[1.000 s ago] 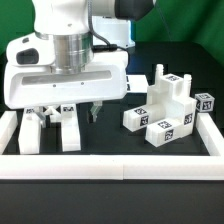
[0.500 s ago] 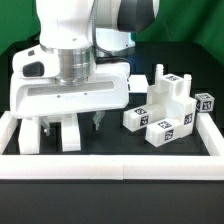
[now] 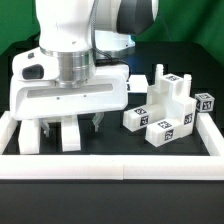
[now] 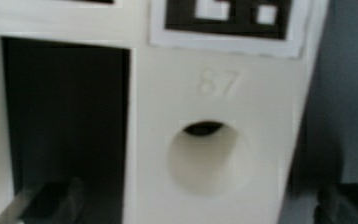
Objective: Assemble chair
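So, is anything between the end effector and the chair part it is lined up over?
Nothing visible does. The end effector hangs directly over the upright chair part, jaws open to either side of it, and the wrist view shows only that part's own face between them. That part's other arm is outside the jaws.

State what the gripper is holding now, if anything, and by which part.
Nothing is held. The gripper stands open over a white chair part with a hole, fingers on either side of it, not closed on it.
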Tool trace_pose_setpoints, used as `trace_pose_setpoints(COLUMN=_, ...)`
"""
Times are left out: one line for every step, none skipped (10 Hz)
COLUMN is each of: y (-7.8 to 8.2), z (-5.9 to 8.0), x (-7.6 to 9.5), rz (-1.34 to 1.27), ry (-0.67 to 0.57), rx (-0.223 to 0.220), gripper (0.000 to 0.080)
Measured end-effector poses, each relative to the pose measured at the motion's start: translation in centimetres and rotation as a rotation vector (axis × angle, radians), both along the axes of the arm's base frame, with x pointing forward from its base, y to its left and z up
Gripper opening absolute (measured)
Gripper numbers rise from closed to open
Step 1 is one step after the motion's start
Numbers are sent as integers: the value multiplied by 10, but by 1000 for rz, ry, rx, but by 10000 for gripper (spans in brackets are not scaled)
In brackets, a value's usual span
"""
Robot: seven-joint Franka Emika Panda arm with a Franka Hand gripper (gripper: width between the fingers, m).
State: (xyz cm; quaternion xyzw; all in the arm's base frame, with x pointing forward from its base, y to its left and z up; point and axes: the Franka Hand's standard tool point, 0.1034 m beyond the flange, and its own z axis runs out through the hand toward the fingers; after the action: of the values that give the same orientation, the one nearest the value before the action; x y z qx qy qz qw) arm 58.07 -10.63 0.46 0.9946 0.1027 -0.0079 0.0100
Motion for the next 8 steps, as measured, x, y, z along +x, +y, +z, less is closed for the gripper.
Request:
trace_pose_setpoints(y=0, z=0, x=0, rz=0, ry=0, rx=0, gripper=649)
trace_pose_setpoints(y=0, z=0, x=0, rz=1, ry=0, rx=0, gripper=649)
trace_pose_setpoints(y=0, z=0, x=0, rz=1, ry=0, rx=0, gripper=649)
trace_pose_setpoints(y=0, z=0, x=0, rz=0, ry=0, rx=0, gripper=649)
trace_pose_setpoints(y=0, z=0, x=0, rz=1, ry=0, rx=0, gripper=524)
trace_pose_setpoints(y=0, z=0, x=0, rz=1, ry=-1, rx=0, gripper=524)
trace_pose_setpoints(y=0, z=0, x=0, rz=1, ry=-1, rx=0, gripper=386)
trace_pose_setpoints(y=1, z=0, x=1, rz=2, ry=-2, rx=-1, gripper=286)
